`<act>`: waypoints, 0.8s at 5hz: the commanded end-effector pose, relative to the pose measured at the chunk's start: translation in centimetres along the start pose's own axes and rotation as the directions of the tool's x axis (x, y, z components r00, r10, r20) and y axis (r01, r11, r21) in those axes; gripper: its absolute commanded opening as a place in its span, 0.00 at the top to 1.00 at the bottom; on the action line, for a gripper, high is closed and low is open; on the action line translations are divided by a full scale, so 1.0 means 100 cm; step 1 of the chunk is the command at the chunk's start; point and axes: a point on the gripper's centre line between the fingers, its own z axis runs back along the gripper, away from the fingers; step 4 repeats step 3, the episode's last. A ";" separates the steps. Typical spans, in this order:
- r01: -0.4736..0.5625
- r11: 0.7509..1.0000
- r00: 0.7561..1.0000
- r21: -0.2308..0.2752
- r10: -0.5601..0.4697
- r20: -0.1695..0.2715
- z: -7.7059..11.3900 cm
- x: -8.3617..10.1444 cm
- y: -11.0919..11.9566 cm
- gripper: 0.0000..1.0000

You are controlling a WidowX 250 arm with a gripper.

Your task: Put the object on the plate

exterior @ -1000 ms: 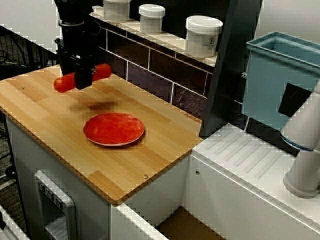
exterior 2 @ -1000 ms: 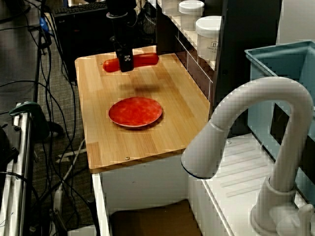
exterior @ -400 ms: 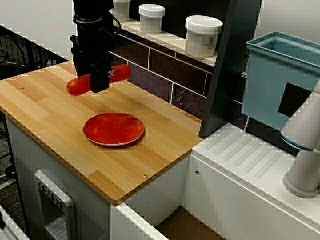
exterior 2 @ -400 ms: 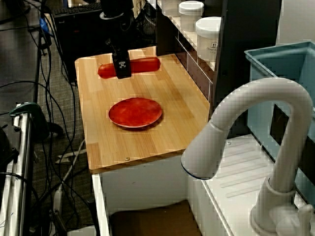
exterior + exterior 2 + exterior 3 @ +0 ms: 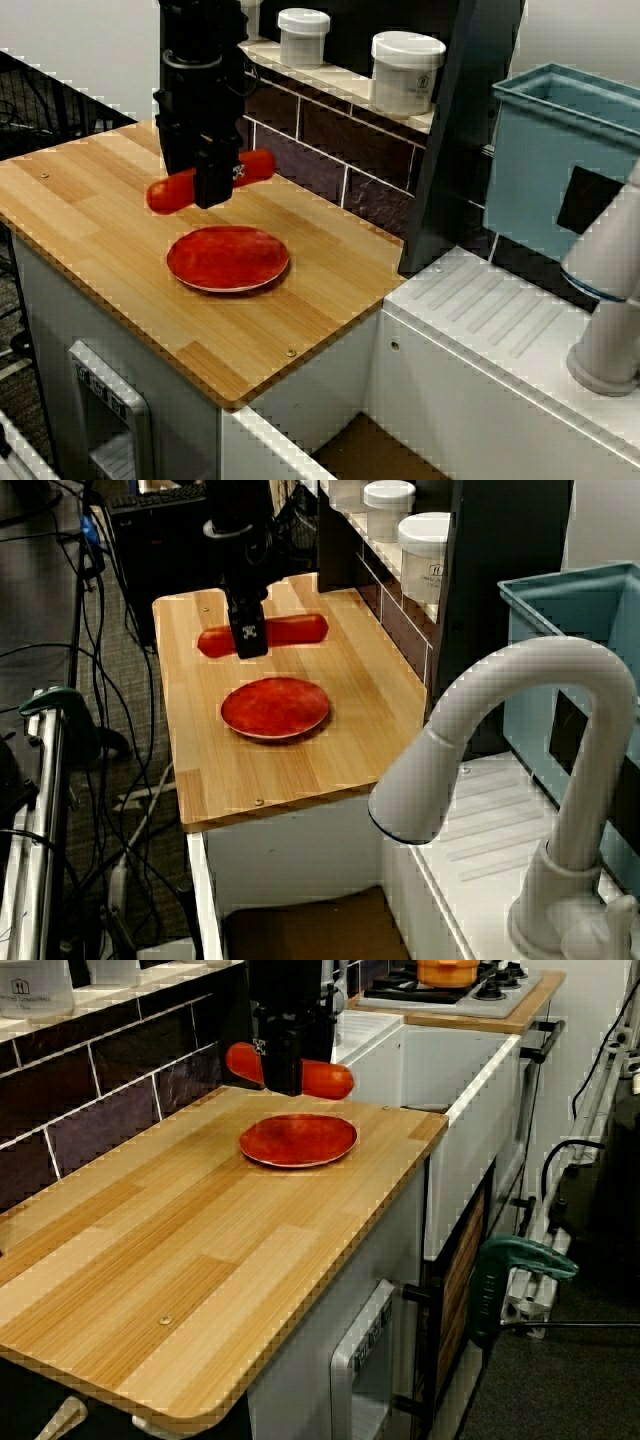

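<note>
Tool (image 5: 212, 178) clamps your object (image 5: 256, 165), now carried right, nearer the plate (image 5: 228, 258); it seems just short of hanging over it.

Black arm descending vertically from above, wrist straight, gripper (image 5: 214, 188) pointing down. Fingers clamped on middle of object (image 5: 255, 166), held level in air, ends sticking out either side. Gripper raised, touching nothing below.

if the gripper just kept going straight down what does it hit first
Probably the plate's far rim, or the wood counter just behind it. The gripper, shut on the object, hangs near that edge; depth is unclear.
</note>
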 end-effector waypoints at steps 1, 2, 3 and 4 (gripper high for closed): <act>0.007 0.999 1.000 0.038 -0.007 0.008 -0.021 -0.008 -0.017 1.00; 0.007 0.999 1.000 0.054 -0.007 0.002 -0.032 -0.006 -0.020 1.00; 0.003 0.998 1.000 0.065 -0.003 -0.005 -0.042 -0.004 -0.021 1.00; 0.003 0.998 1.000 0.065 -0.003 -0.005 -0.042 -0.004 -0.021 1.00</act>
